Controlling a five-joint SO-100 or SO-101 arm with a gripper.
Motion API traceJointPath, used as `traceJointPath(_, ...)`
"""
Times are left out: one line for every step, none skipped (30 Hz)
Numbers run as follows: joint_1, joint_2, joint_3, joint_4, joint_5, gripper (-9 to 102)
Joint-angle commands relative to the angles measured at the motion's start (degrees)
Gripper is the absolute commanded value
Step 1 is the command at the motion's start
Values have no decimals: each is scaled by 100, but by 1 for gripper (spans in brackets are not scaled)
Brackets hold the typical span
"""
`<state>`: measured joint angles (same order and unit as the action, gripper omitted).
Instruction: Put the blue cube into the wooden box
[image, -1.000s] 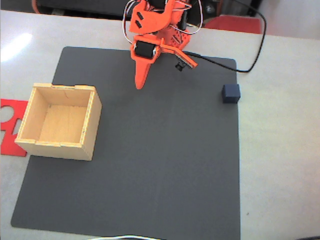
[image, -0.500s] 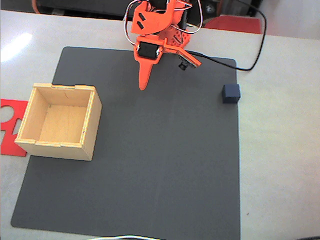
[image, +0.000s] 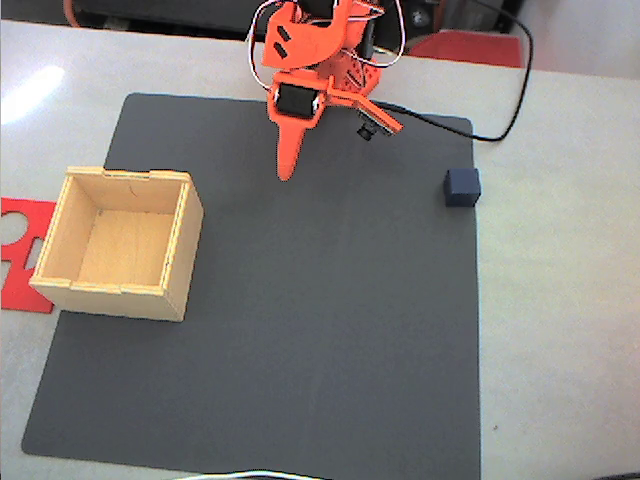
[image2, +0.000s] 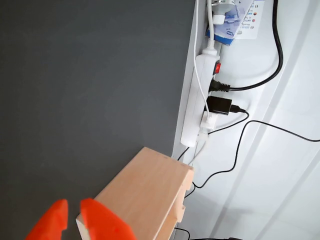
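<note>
The blue cube (image: 461, 187) sits by the right edge of the dark grey mat (image: 300, 320) in the fixed view, standing free. The wooden box (image: 186, 250) rests on the mat's left side, open-topped and empty. My orange gripper (image: 287, 172) hangs over the mat's far middle, pointing down, well left of the cube and up-right of the box. Its fingers are together with nothing between them. In the wrist view the two orange fingertips (image2: 100, 222) of the gripper (image2: 73, 220) stand nearly touching at the bottom left, with the box's pale outer wall (image2: 145, 195) just beyond them.
A flat red cut-out sheet (image: 18, 250) lies left of the box, off the mat. A black cable (image: 515, 100) loops across the table at the back right. In the wrist view a white power strip (image2: 197, 100) with plugs lies past the mat's edge.
The gripper has swung a little to the right compared with one second ago, and it has stayed still over the last half second. Cube and box are where they were.
</note>
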<state>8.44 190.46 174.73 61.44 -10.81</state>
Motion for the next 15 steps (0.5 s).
traceJointPath(-114, 79, -18, -70, -88, 11)
traceJointPath(-114, 79, -18, -70, -88, 15)
traceJointPath(-114, 79, 0, -141, -88, 17)
traceJointPath(-114, 79, 9, -185, -167, 19)
traceJointPath(-141, 79, 35, -246, -352, 20)
traceJointPath(-193, 79, 88, -387, -536, 20)
traceJointPath(-229, 79, 141, -589, -624, 21)
traceJointPath(-281, -9, 141, -756, -747, 22)
traceJointPath(-369, -237, 62, -905, -940, 23)
traceJointPath(-448, -659, -97, -1046, -1107, 24)
traceJointPath(-501, -1318, -369, -1239, -1230, 25)
traceJointPath(-527, -2259, -817, -1415, -1371, 27)
traceJointPath(-536, -3322, -1424, -1468, -1450, 29)
traceJointPath(-519, -4377, -2171, -1336, -1477, 30)
traceJointPath(-519, -5177, -2874, -1116, -1573, 30)
